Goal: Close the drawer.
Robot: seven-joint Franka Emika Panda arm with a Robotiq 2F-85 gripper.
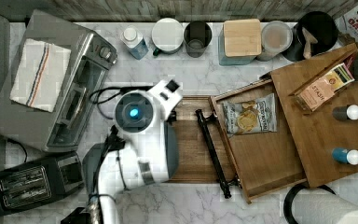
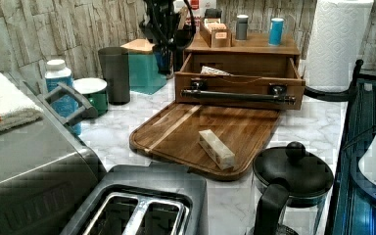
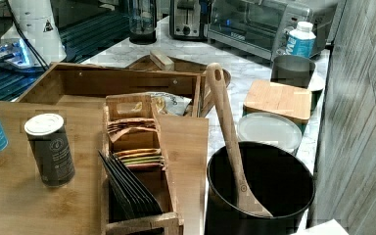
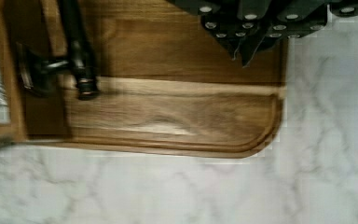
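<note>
The drawer stands pulled out from under the wooden cabinet top, with a bag of chips lying inside. Its long black bar handle runs across the front, over the edge of a darker serving tray. In the left view the drawer front and handle face the tray. My arm hangs over the tray, to the top view's left of the handle. In the wrist view my gripper hovers shut and holding nothing above the tray, apart from the handle's end.
A small pale block lies on the tray. A toaster oven and toaster stand at the top view's left. Jars and canisters line the back wall. A tea box and two bottles stand on the cabinet top; a paper towel roll is near it.
</note>
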